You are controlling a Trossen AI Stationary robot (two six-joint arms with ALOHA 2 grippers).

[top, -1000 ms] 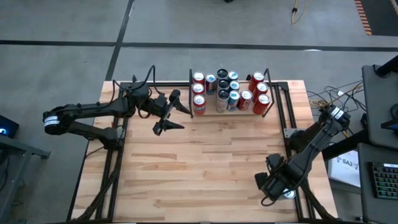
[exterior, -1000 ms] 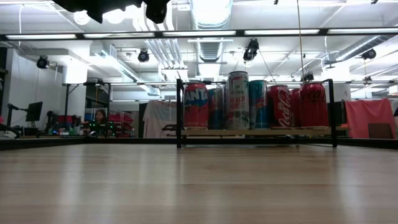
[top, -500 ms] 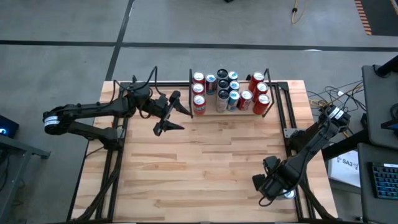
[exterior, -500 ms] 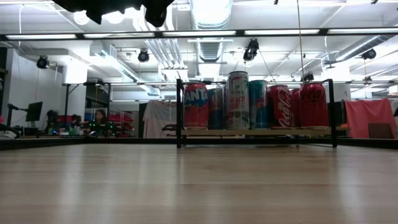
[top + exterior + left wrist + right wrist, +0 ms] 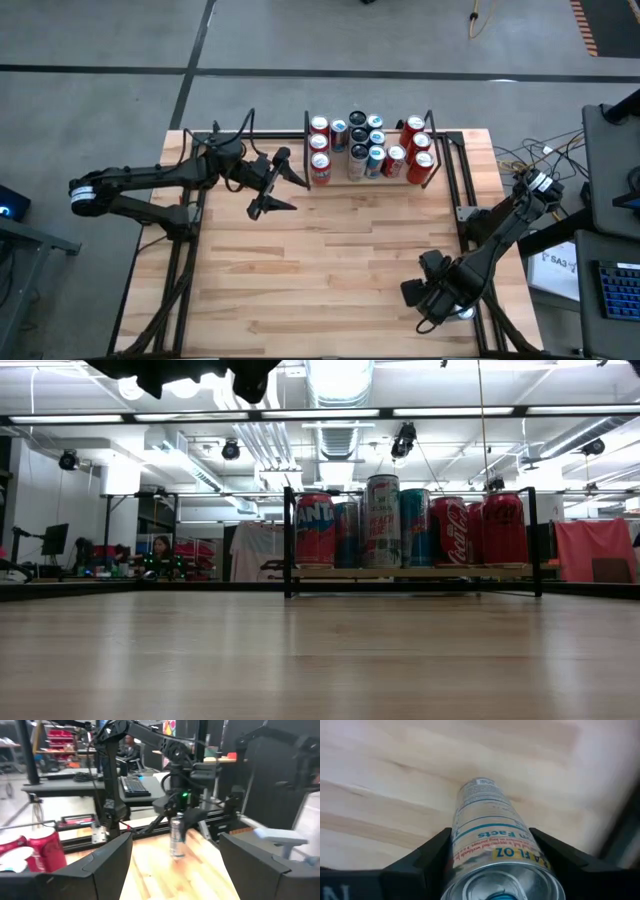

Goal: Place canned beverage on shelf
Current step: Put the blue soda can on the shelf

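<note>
Right gripper (image 5: 495, 865) at the table's (image 5: 330, 260) front-right corner, fingers straddling a silver can (image 5: 492, 845) reading "Facts" and "FL OZ"; grip not confirmed. Left gripper (image 5: 275, 182) spread wide, empty, just beside the light-wood shelf (image 5: 410, 572) at the back edge, whose red cans (image 5: 315, 530) read Fanta and Coca-Cola.

Silver can (image 5: 492, 842) (teal band), red cans (image 5: 421, 167) on light-wood shelf (image 5: 410, 572).

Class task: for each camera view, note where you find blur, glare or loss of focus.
Left wrist view: motion-blurred in parts, silver can smeared. Right wrist view: the can is fairly sharp, the tabletop behind it blurred. Low view: ceiling lights glare, tabletop foreground soft. High view: evenly lit.
</note>
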